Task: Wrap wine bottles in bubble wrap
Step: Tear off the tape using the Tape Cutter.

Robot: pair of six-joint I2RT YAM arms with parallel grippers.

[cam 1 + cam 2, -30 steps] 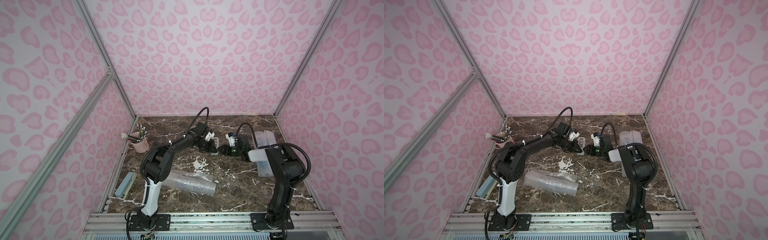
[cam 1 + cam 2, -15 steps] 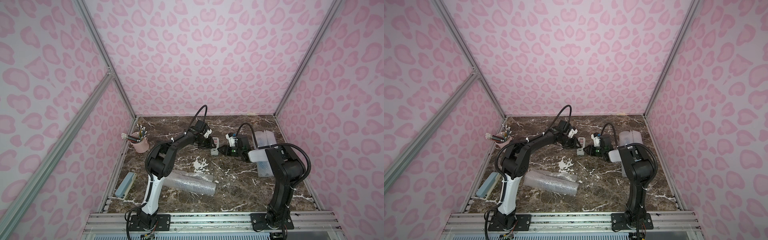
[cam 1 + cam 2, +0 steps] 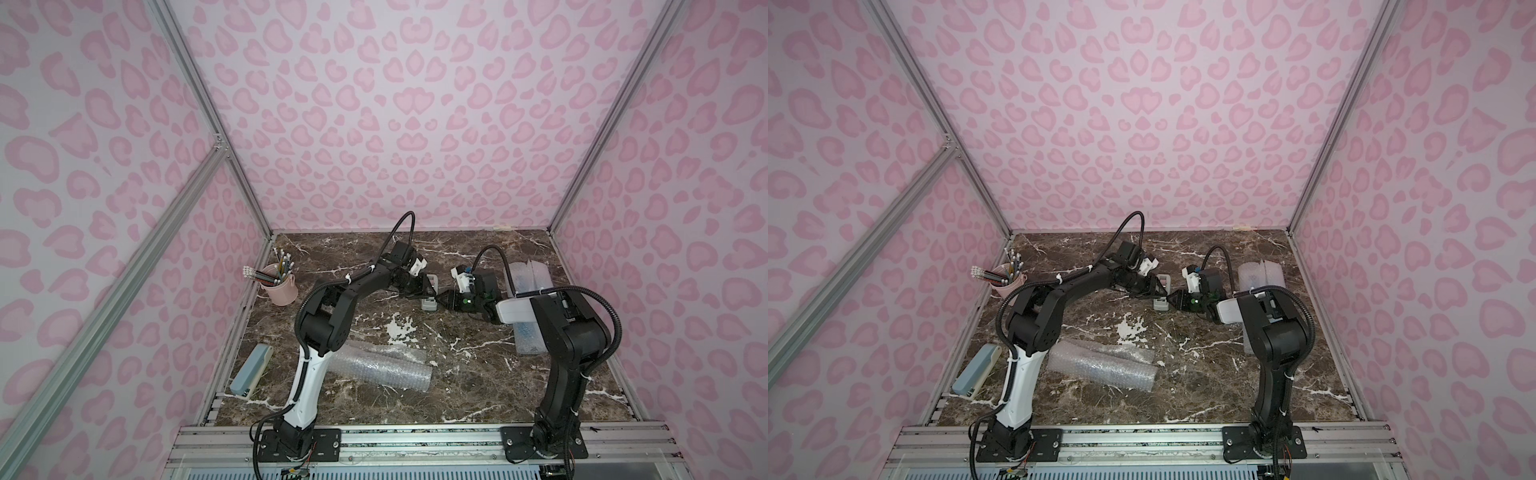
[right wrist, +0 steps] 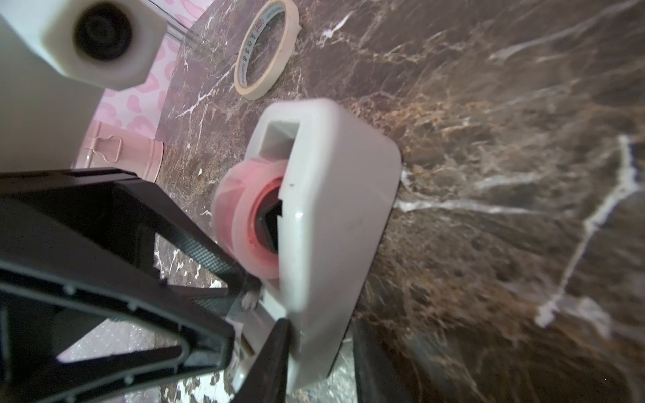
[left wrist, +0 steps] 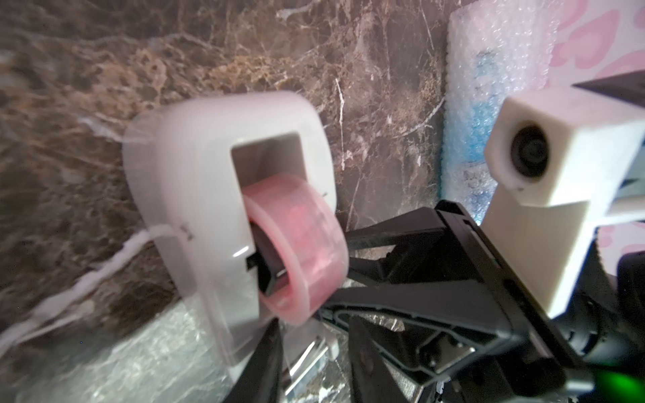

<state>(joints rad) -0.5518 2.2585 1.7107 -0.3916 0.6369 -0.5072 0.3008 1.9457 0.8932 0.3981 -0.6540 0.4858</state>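
Clamping the lower end of a white plastic tape dispenser (image 4: 335, 195), the right gripper (image 4: 319, 352) has its two dark fingers set narrowly against either side of the housing. The dispenser stands on the brown marble table (image 4: 506, 104). A translucent pink roll of tape (image 4: 244, 223) sits on the dispenser's hub, on the side turned toward the left gripper (image 5: 310, 352). That gripper faces the right one nose to nose across the dispenser. Its jaws stand a little apart with a clear, glossy piece at the dispenser's front end between them. Whether they touch that piece cannot be told.

Behind the right gripper, past its wrist and partly under its arm, lies a bundle of clear bumpy bubble wrap (image 5: 502, 42). Pale blue patches show through it, the bundle lying lengthwise near the right wall. A second, long rolled tube of bubble wrap (image 3: 380, 368) lies well apart from both grippers toward the front of the table, just beside the left arm's lower link.

Beyond the dispenser from the right gripper, a pale ring-shaped roll of masking tape (image 4: 267, 49) lies flat on the marble. A pink metal cup (image 3: 282, 291) holding pencils stands well off to the left gripper's outer side, by the left wall. A grey-blue oblong case (image 3: 250, 374) lies near the table's front-left edge.
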